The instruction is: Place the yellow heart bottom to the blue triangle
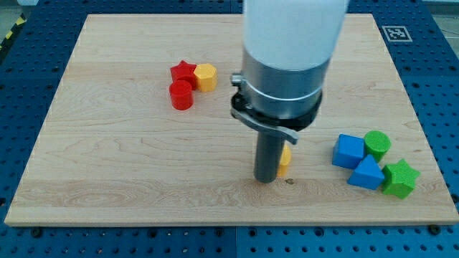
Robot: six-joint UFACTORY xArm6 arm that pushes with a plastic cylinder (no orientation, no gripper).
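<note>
Wood grain runs left to right across the pale table [129,165], a smooth light plank board lying on a blue perforated surface [29,79]. My arm comes down from the view's top as a wide white cylinder [294,29], then a grey metal collar [283,86] with a dark clamp ring, then the straight dark rod. My tip [267,180] rests on the table near the board's middle, slightly toward the view's bottom. I have no claw on this rig, so there is nothing for me to report as released or clenched.

The yellow heart [285,161] sits touching or just beside the rod on the view's right of it; only a thin matte yellow-orange sliver shows, so I cannot make out its shape from here.

The blue triangle [366,174] lies well apart from it toward the view's right, a chunky matte wedge. A blue cube [348,150] sits just above-left of it, a round green cylinder [377,145] is beside the cube, and a green star [400,178] presses against the triangle's right side.

Toward the view's upper left, three blocks cluster together: a red star [183,72], a red cylinder [181,94] just below it, and a yellow hexagonal block [206,77] at the star's right.
</note>
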